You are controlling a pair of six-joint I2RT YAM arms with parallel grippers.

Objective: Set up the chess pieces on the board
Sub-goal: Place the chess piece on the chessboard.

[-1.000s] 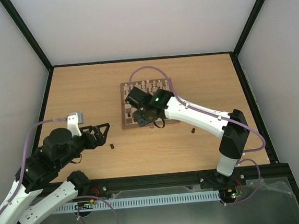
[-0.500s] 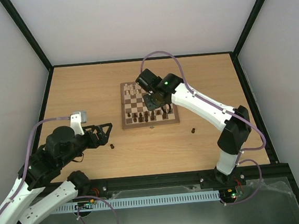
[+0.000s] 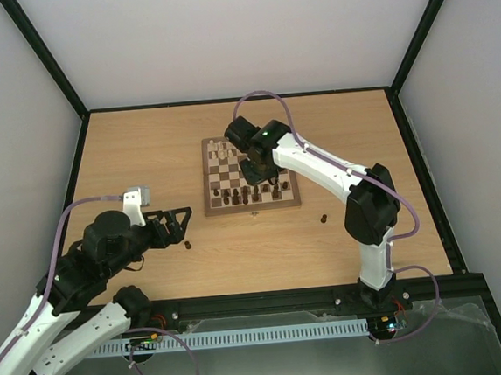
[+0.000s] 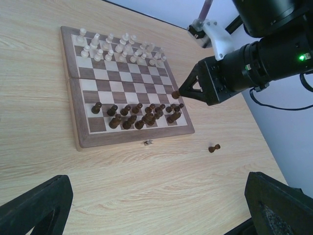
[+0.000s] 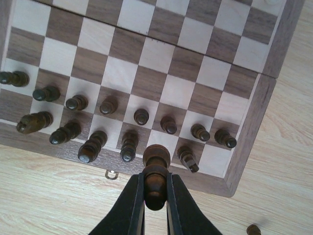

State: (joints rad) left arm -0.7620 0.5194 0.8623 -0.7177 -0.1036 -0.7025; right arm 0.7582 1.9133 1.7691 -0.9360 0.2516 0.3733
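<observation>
The board [image 3: 250, 207] lies at the table's middle back, cream chess pieces [image 3: 229, 145] in its far rows and dark ones [image 3: 244, 192] in its near rows. My right gripper [image 3: 251, 165] hovers over the board's right half, shut on a dark piece [image 5: 156, 169] held above the near rows [image 5: 122, 132]. The left wrist view shows that gripper [image 4: 179, 92] and its piece [image 4: 175, 94] above the board [image 4: 132, 141]. My left gripper [image 3: 182, 224] is open and empty, just above a loose dark piece [image 3: 187, 244] on the table.
A second loose dark piece [image 3: 323, 219] lies on the table right of the board's near corner, also in the left wrist view [image 4: 213, 148] and the right wrist view [image 5: 253, 229]. A small metal clasp [image 5: 112, 174] sticks out from the board's near edge.
My right gripper has moved from the board's near left part up and right over the board, carrying the dark piece. My left gripper has crept slightly right.
</observation>
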